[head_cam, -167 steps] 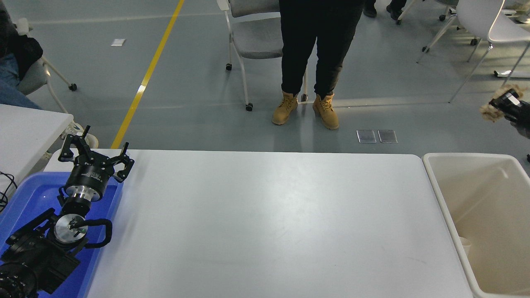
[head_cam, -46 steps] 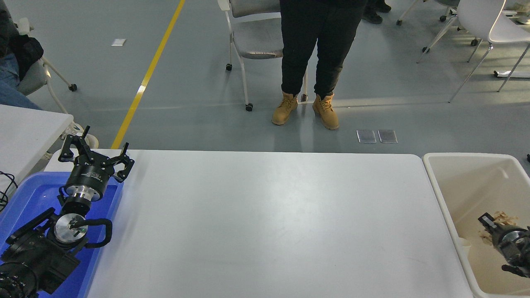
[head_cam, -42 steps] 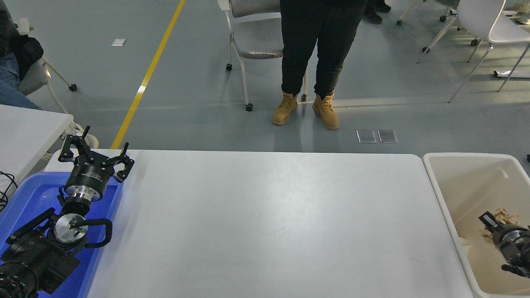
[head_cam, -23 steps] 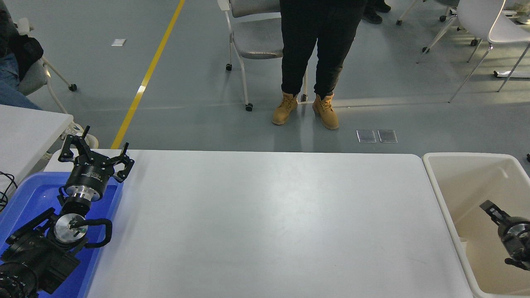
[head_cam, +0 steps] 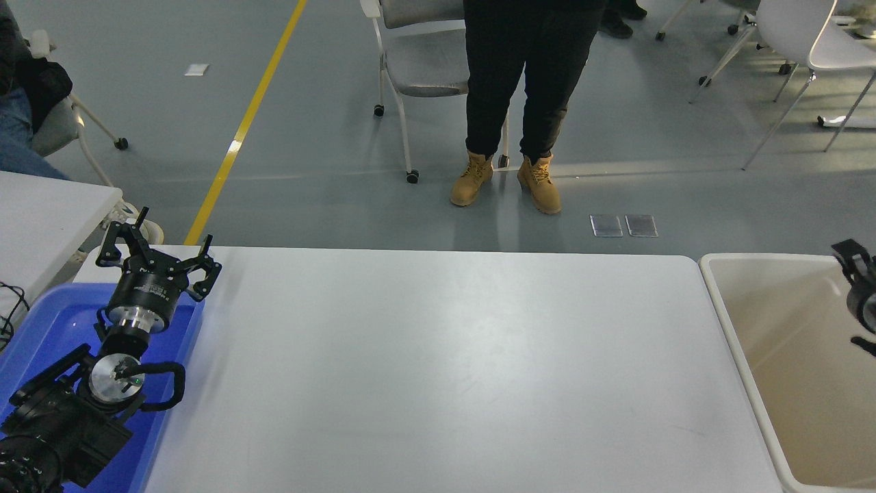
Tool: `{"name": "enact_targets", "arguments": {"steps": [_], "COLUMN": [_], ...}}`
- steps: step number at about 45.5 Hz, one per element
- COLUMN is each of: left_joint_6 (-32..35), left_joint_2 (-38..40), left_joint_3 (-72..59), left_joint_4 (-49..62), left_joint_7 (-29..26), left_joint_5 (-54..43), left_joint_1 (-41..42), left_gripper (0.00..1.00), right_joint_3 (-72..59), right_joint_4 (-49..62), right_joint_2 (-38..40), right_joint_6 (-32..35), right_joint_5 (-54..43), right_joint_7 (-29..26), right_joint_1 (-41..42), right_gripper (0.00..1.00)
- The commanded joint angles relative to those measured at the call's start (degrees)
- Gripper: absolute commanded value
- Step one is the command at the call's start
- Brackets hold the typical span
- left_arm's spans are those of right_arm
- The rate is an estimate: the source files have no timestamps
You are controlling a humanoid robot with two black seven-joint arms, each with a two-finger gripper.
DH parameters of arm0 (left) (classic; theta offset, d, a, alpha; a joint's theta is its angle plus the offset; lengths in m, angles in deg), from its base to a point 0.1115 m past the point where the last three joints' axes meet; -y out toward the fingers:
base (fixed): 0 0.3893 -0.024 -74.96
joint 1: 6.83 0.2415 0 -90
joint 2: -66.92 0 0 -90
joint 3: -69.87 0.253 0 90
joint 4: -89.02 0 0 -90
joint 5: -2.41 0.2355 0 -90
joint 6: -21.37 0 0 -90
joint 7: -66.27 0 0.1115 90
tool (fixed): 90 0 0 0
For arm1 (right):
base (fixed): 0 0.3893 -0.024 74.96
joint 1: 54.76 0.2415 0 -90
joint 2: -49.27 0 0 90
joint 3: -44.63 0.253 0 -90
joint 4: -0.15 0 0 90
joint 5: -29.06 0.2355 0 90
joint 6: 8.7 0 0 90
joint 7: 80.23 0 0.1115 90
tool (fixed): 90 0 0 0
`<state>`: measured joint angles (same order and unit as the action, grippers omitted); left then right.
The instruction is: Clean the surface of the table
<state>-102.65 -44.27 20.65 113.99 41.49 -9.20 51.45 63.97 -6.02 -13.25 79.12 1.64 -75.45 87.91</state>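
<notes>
The table surface point(head_cam: 445, 370) is a wide white top filling the middle of the head view, with nothing lying on it. My right gripper point(head_cam: 854, 294) hangs at the picture's right edge, above the beige tub point(head_cam: 712, 274). It is partly cut off, its fingers are spread open, and nothing is between them. My left gripper point(head_cam: 156, 257) is parked at the lower left over a blue tray point(head_cam: 41, 329), open and empty.
The beige tub stands against the table's right end. A smaller white table point(head_cam: 41, 219) is at the left. A person in tan boots point(head_cam: 506, 185) stands beyond the far edge, in front of a grey chair point(head_cam: 417, 68).
My right gripper brought a tan fluffy clump down into the tub, let it go, then rose and moved right. The left arm has not moved.
</notes>
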Motion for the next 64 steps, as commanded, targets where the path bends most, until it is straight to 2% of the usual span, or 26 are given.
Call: {"name": "enact_targets", "arguments": {"steps": [1, 15, 32, 38, 51, 64], "left_joint_6": [0.00, 0.00, 0.00, 0.00, 0.00, 0.00], "left_joint_2": [0.01, 0.01, 0.01, 0.01, 0.01, 0.01], "left_joint_3": [0.00, 0.00, 0.00, 0.00, 0.00, 0.00], "left_joint_4": [-0.02, -0.01, -0.01, -0.02, -0.02, 0.07], "left_joint_7": [0.00, 0.00, 0.00, 0.00, 0.00, 0.00], "left_joint_5": [0.01, 0.01, 0.01, 0.01, 0.01, 0.01], "left_joint_1": [0.00, 0.00, 0.00, 0.00, 0.00, 0.00], "left_gripper": [1.00, 1.00, 1.00, 1.00, 1.00, 1.00], "right_joint_3": [11.06, 30.39, 41.73, 45.69, 52.54, 54.84], "right_joint_4": [-8.49, -18.87, -27.66, -31.96, -39.52, -44.01], "right_joint_2": [4.07, 6.71, 5.65, 5.04, -0.14, -6.74], "right_joint_6": [0.07, 0.07, -0.46, -0.11, 0.50, 4.10], "right_joint_5": [0.00, 4.74, 11.60, 11.60, 10.81, 10.37], "right_joint_7": [0.14, 0.14, 0.23, 2.07, 10.33, 12.97], "right_joint_1": [2.88, 2.08, 0.59, -2.74, -13.64, -22.17], "right_gripper": [0.97, 0.98, 0.98, 0.98, 0.98, 0.98]}}
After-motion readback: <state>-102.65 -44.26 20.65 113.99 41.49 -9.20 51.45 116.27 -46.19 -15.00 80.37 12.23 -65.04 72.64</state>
